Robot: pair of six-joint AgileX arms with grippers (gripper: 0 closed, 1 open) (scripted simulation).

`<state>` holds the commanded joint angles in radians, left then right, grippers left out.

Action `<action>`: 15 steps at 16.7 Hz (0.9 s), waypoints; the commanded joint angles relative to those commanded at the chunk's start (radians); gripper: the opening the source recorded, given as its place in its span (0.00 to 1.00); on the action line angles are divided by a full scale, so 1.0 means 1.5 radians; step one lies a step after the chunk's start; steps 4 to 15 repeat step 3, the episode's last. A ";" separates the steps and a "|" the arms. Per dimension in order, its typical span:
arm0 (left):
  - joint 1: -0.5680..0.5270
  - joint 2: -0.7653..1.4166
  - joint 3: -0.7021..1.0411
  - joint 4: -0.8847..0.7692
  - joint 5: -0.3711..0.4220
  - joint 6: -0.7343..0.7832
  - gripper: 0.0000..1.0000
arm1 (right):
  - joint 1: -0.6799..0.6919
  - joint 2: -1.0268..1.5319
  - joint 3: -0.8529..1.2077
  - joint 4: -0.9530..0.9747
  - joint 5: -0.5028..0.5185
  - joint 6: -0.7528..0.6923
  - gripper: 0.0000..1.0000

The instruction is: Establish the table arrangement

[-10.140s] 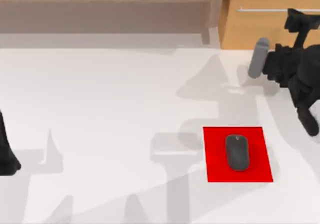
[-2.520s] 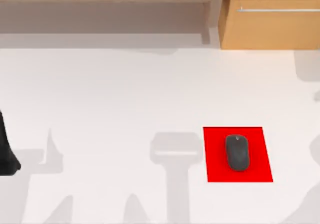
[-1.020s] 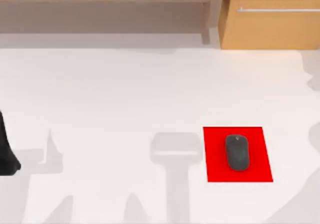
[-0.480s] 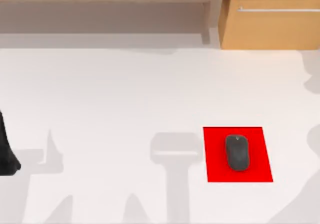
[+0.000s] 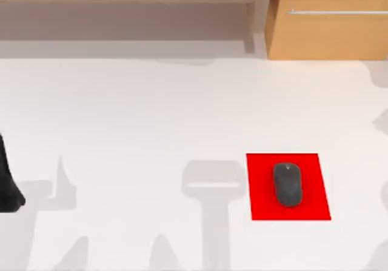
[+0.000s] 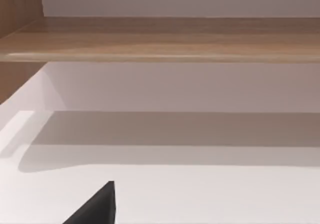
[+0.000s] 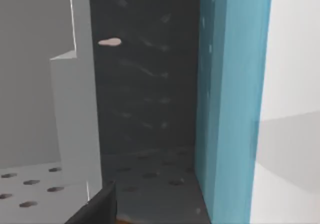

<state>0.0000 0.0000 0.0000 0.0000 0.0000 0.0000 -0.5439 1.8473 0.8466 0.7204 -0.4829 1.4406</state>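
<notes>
The big flat white table (image 5: 133, 119) fills most of the top view, and it sits right in front of the light wooden shelf-and-drawer unit (image 5: 327, 22) along the back edge. A small red rectangle mat (image 5: 309, 207) lies flat on the table toward the right side. A dark grey computer mouse (image 5: 287, 185) rests in the middle of the mat, with red showing all around it. I think it sits there so a hand can slide it easily. The mat lies straight, with its edges in line with the table's edges, so this part of the setting-up looks done. The left arm (image 5: 8, 186) is a black shape at the far left edge of the table, parked well apart from the mat and the mouse, likely to keep out of the way. I cannot tell if its fingers are apart or together. The left wrist view looks across the white top at the wooden shelf board (image 6: 160, 38). The right wrist view shows a tall blue panel (image 7: 230, 103) beside a dark grey wall, but I cannot tell what they belong to.
</notes>
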 joint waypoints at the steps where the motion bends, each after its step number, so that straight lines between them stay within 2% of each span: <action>1: 0.000 0.000 0.000 0.000 0.000 0.000 1.00 | -0.003 -0.004 -0.011 0.001 -0.003 -0.001 1.00; 15: 0.000 0.000 0.000 0.000 0.000 0.000 1.00 | -0.006 -0.007 -0.020 0.003 -0.006 -0.001 1.00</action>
